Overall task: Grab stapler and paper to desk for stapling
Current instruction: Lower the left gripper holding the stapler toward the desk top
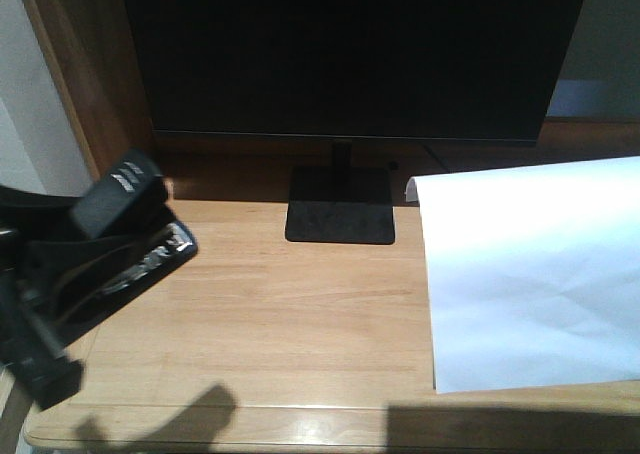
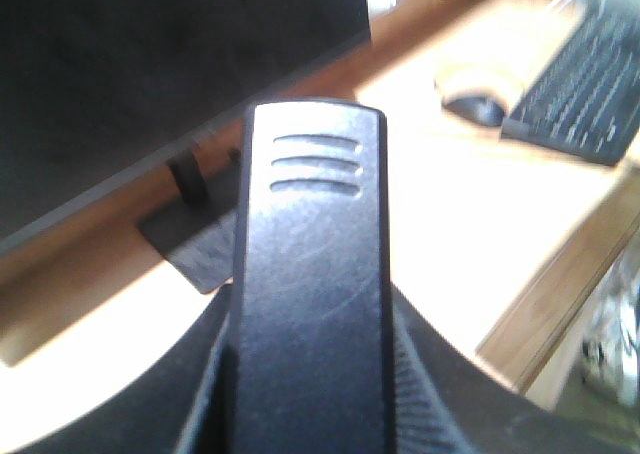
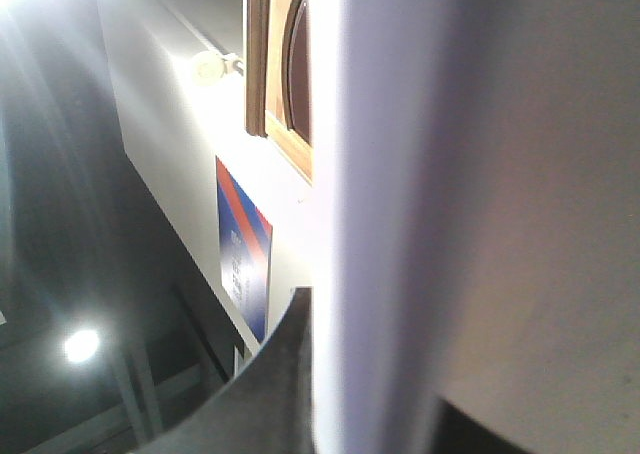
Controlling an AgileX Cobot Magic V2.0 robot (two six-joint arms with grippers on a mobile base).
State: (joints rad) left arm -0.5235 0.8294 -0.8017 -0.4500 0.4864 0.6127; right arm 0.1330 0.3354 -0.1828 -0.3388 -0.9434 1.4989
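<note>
The stapler (image 1: pixel 120 194) is at the left of the desk (image 1: pixel 300 314), tilted and held above the boards by the left claw (image 2: pixel 310 414). It gapes open, its black top arm lifted off a base whose bright metal channel catches the light. The left wrist view alone shows the top arm's finish: matte black plastic, finely grained, round-shouldered, with three moulded ridges near its end. Dark ribbed fingers (image 2: pixel 425 394) press on both sides of it, so the claw is clamped on the stapler. That view also shows a mouse (image 2: pixel 475 99) and a black keyboard (image 2: pixel 580 84) on the wood further along. The desk is pale oak with long straight grain and a rounded near edge. The paper (image 1: pixel 530 274) covers its right side, a smooth, blank white sheet with faint creases, its far left corner curled up, running off the right of the front view. In the right wrist view it is a blurred white band between the two dark fingers of the right claw (image 3: pixel 390 414), which pinches it. A red-and-blue poster (image 3: pixel 243 244) and a wooden frame (image 3: pixel 280 74) lie beyond. A flat black monitor (image 1: pixel 350 54) on a square matte stand (image 1: pixel 340 219) fills the far side.
</note>
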